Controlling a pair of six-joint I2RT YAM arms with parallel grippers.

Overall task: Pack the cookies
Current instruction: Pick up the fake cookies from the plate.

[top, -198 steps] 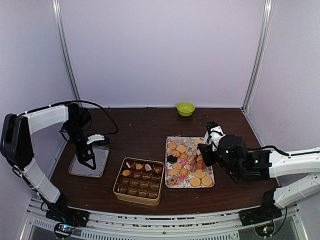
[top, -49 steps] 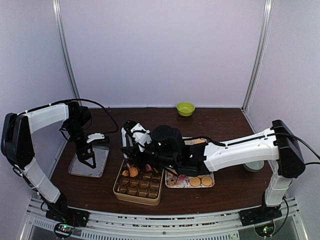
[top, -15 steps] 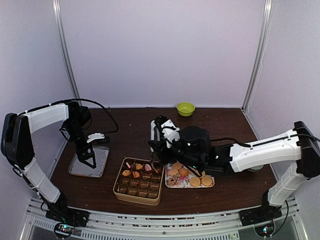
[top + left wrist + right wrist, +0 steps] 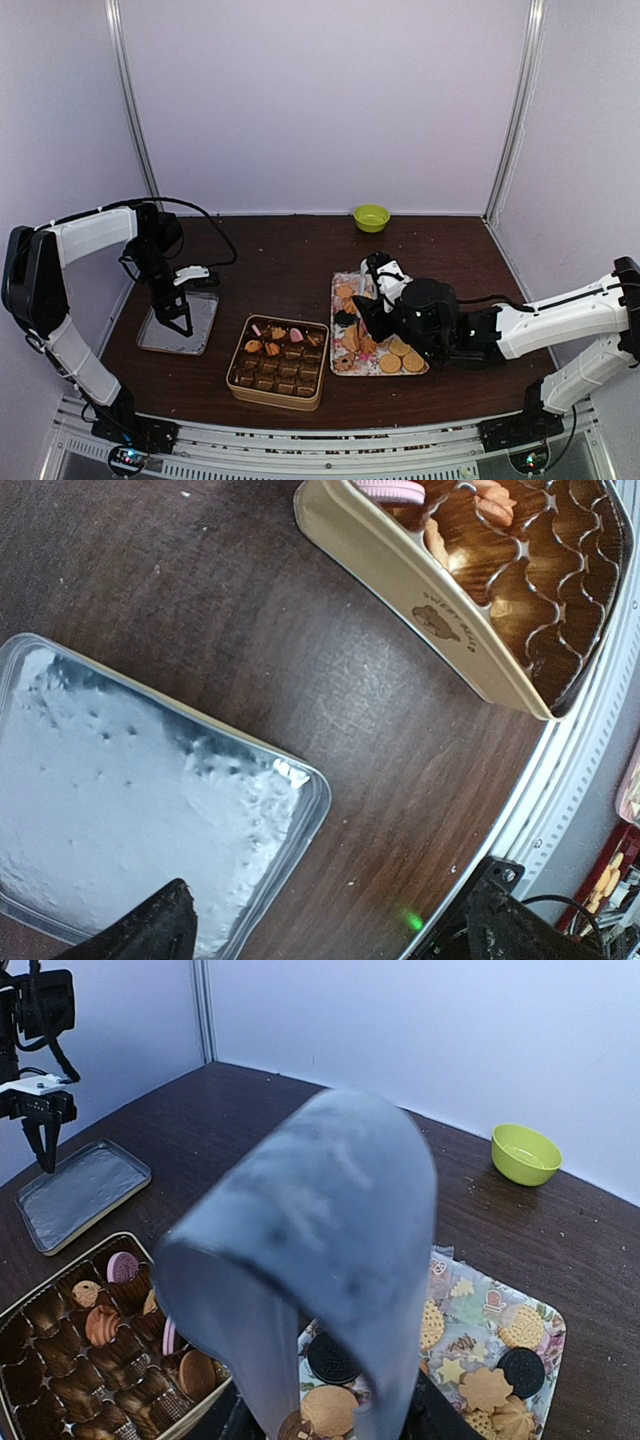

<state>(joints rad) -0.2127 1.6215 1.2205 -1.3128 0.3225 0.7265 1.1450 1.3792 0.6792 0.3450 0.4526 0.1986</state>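
Swinging back from the gold partitioned tin point(image 4: 243, 349), the right gripper point(image 4: 362, 308), gap unreadable, hung over the floral tray point(image 4: 342, 280) of assorted cookies point(image 4: 402, 355), likely for another pick; the left gripper point(image 4: 178, 322) gaped wide.

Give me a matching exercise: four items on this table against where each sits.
1. green bowl
2. silver lid
3. gold tin
4. patterned tray

A. left side of the table
B. near edge, centre
C. far edge, by the wall
D. right of the tin, covered in cookies

Pairs: 1-C, 2-A, 3-B, 4-D
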